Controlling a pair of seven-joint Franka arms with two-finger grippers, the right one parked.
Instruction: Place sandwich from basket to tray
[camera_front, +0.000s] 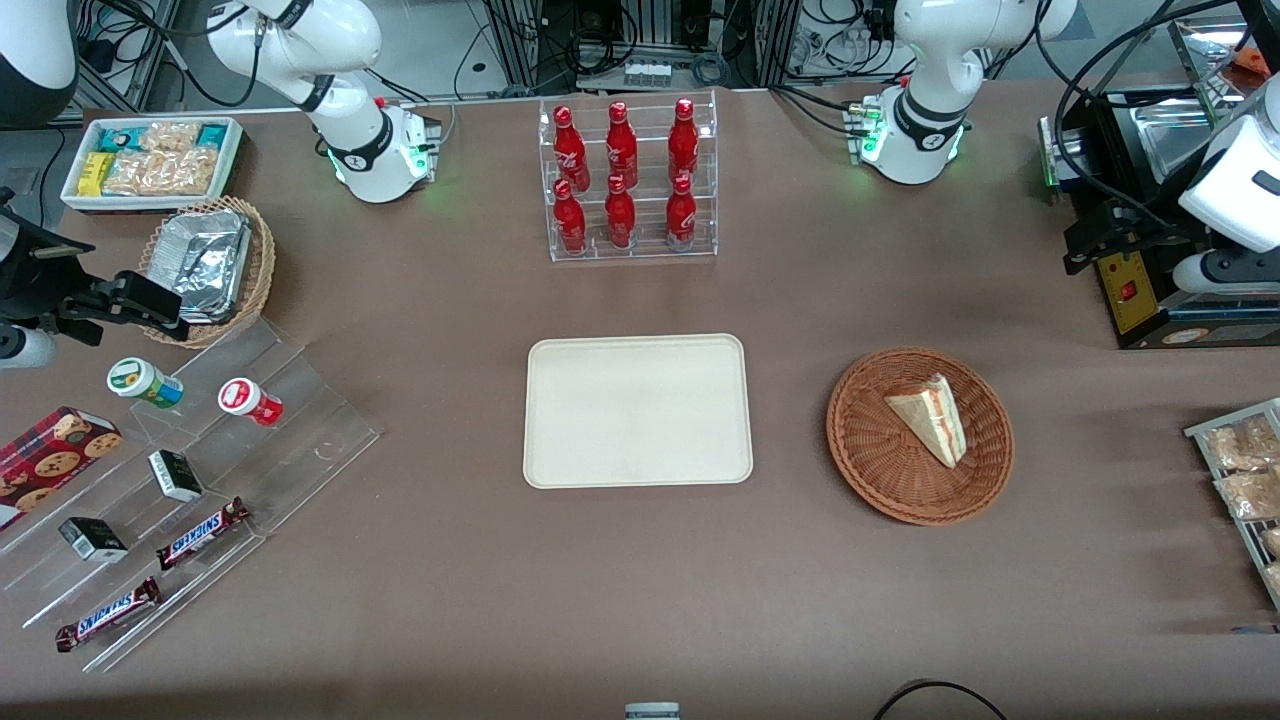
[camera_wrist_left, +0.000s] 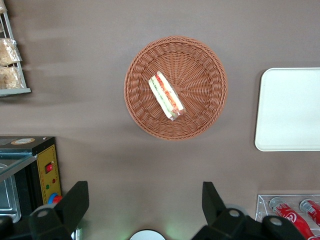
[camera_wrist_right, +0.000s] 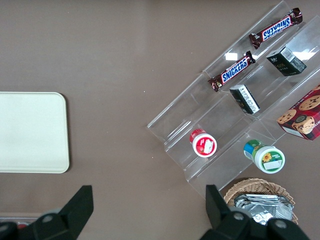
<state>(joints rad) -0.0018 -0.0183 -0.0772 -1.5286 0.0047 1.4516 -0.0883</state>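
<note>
Pincer (camera_wrist_left: 145, 210) spread wide and empty, high above the counter (camera_front: 640, 600) near the working arm's end, over a basket (camera_front: 880, 480) holding the sandwich (camera_front: 932, 418): light, soft and likely squashable, best nipped gently across its bread faces, its underside hidden, the tray (camera_front: 638, 410) bare mid-counter.

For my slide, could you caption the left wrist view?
Open gripper hovers above the sandwich in the basket, tray beside.

- Your gripper (camera_wrist_left: 145, 207) high over the table: black fingers, spread.
- Basket (camera_front: 880, 470): reddish-brown weave.
- Sandwich (camera_front: 930, 415): pale bread, red-green edge.
- Tray (camera_front: 637, 410): plain cream.
</note>
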